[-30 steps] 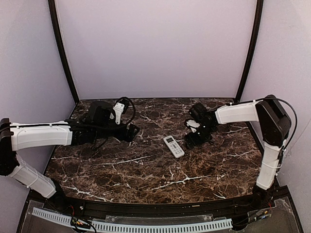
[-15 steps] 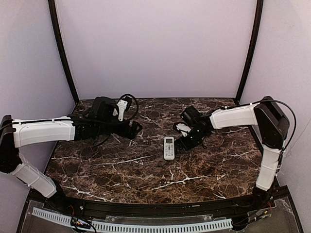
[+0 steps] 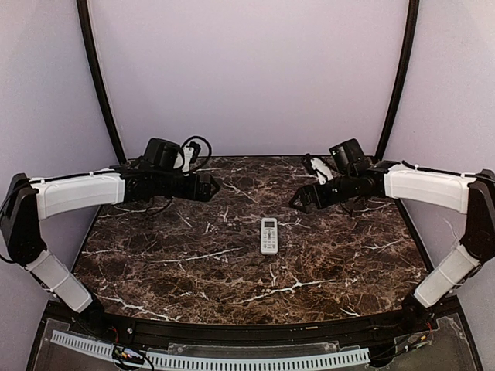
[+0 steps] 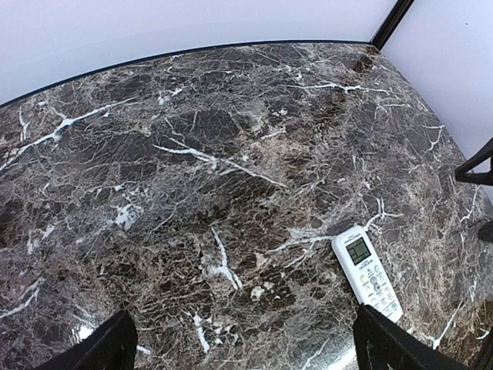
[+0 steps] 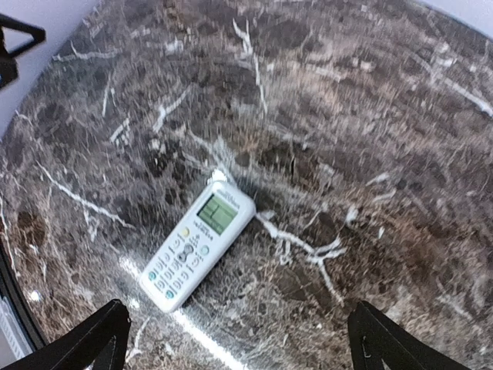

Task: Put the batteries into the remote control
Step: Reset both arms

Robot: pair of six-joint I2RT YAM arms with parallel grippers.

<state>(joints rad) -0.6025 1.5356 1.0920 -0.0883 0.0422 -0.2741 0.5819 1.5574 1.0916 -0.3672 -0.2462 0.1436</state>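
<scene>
Remote control (image 3: pixel 268 235) lies face up on the dark marbled counter (image 3: pixel 178 270), just below the centre of the top view, with its grey screen toward the top of the frame and its button rows toward the bottom. It rests flat, and neither of the 2 tools touches it. Left tool (image 3: pixel 212 186) hangs above the counter at centre left of that frame, well apart from the remote. In the left wrist view its 2 fingers (image 4: pixel 108 347) stand wide apart in the bottom corners with nothing between them, and the remote shows at lower right. Right tool (image 3: pixel 298 202) hangs above and to the right of the remote, near it but not touching. Its own view shows both fingers (image 5: pixel 100 339) spread wide and gripping nothing, with the remote lying aslant just left of centre.
</scene>
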